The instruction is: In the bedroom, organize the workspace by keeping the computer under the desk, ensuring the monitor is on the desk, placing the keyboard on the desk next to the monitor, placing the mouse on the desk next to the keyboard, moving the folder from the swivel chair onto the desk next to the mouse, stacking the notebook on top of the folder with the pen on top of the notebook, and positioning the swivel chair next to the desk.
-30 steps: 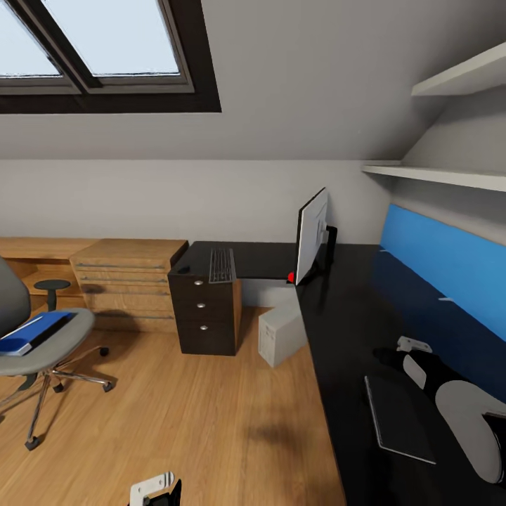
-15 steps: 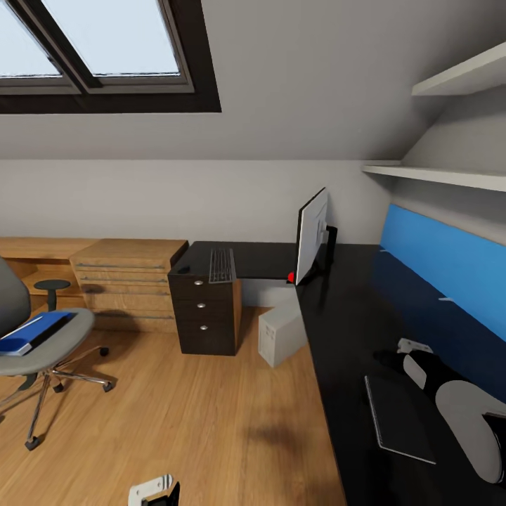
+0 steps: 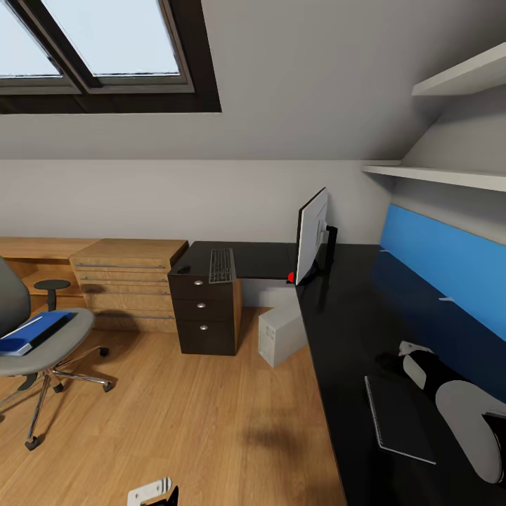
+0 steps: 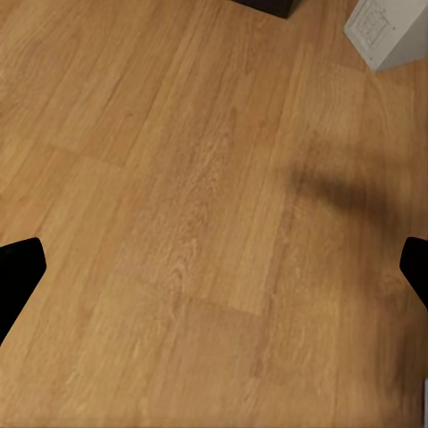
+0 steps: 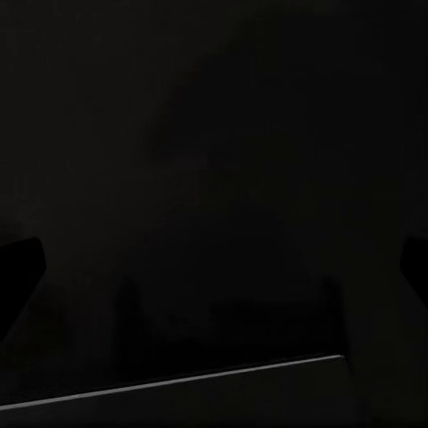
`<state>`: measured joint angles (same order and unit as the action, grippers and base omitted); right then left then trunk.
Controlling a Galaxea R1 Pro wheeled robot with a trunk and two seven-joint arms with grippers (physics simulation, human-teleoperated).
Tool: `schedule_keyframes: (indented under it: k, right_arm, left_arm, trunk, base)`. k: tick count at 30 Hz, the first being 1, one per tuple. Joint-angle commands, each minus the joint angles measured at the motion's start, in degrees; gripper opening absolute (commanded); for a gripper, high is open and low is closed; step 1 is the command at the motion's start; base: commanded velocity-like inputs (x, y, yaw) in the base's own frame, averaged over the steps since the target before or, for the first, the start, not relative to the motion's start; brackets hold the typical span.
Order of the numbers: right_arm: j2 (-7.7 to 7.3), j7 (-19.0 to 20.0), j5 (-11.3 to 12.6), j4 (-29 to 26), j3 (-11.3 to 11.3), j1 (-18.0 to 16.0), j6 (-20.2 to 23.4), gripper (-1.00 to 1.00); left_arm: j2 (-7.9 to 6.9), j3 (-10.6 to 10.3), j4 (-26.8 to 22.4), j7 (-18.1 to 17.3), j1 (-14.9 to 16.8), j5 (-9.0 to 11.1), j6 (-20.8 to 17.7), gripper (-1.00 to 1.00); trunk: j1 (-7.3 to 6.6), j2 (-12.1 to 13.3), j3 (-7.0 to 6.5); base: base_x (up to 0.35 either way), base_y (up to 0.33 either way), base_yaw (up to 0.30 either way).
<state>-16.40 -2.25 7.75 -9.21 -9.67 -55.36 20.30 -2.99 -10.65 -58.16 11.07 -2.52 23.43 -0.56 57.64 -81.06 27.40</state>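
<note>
Our left claw (image 4: 214, 267) has sunk slightly toward the floor (image 3: 176, 407), spread wide, empty; our right claw's (image 5: 214, 259) fingers stand apart over the worktop (image 3: 351, 316) near the notebook (image 3: 397, 414). The folder (image 3: 31, 332) lies on the swivel chair (image 3: 42, 348).

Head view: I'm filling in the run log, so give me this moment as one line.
folder on swivel chair | keyboard, monitor, notebook on desk | computer on floor | right arm over desk

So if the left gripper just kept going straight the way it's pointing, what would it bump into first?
Most likely the bare wood floor: the left gripper, fingers wide apart, points down at it with nothing between, though depth is unclear.
</note>
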Motion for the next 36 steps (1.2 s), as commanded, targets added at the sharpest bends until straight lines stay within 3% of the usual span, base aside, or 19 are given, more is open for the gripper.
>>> schedule_keyframes:
  k: [1,11,23,36]
  right_arm:
    - [0.02,-0.27,0.57,-0.11,-0.06,-0.01,0.35,1.00]
    - [0.12,-1.08,0.48,-0.05,0.05,-0.01,0.64,1.00]
    - [0.29,-1.74,0.43,-0.05,0.23,-0.01,0.70,1.00]
    - [0.32,-1.80,0.35,-0.02,0.26,-0.01,0.63,1.00]
  left_arm:
    - [-0.08,-0.25,-0.10,0.48,0.00,0.51,-0.06,1.00]
    - [-0.11,-0.25,-0.03,0.59,-0.02,0.54,-0.05,1.00]
    - [-0.09,-0.25,-0.02,0.61,-0.01,0.53,-0.06,1.00]
    - [-0.09,-0.25,-0.02,0.62,0.01,0.50,-0.03,1.00]
  trunk:
    - [0.00,-0.03,0.05]
    - [0.00,-0.03,0.05]
    - [0.00,-0.03,0.05]
    - [0.00,-0.03,0.05]
  base:
    - [0.000,0.000,0.000]
    - [-0.008,0.000,0.000]
    - [-0.204,0.000,0.000]
    - [-0.038,0.000,0.000]
